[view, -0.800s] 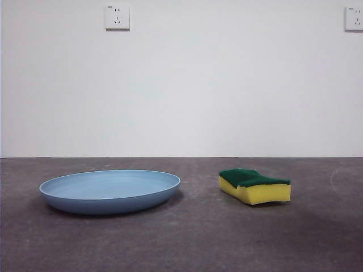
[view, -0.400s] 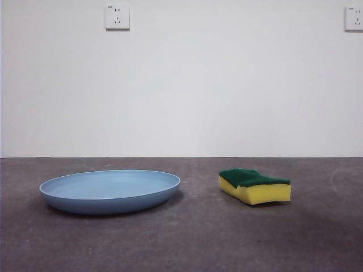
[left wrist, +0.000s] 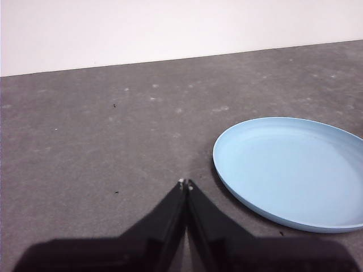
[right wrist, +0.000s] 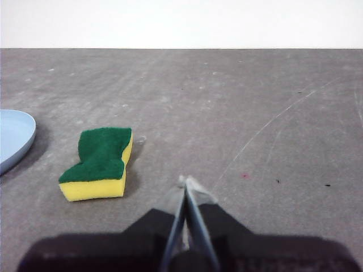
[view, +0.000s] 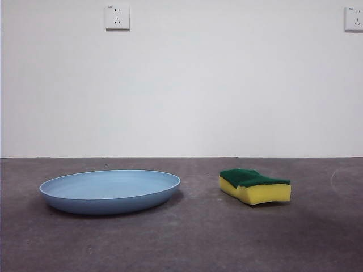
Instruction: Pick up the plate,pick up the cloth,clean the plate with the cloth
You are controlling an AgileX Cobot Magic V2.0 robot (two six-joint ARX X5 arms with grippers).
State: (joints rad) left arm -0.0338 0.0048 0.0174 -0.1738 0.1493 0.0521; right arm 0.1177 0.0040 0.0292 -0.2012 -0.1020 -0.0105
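Note:
The light-blue plate (view: 110,191) lies flat on the grey table, left of centre in the front view. The cloth (view: 254,185), a yellow sponge with a dark green top, rests to its right, apart from it. In the left wrist view my left gripper (left wrist: 185,183) is shut with nothing in it, a short way off the plate (left wrist: 294,170) rim. The right wrist view shows my right gripper (right wrist: 185,181) shut and empty, with the cloth (right wrist: 101,164) lying off to one side and the plate (right wrist: 13,139) edge beyond it. Neither arm appears in the front view.
A white wall rises behind the table, with two sockets (view: 117,17) (view: 354,18) high up. The grey table (view: 204,238) surface stretches in front of both objects. A faint pale scratch (right wrist: 266,127) crosses the table near the right gripper.

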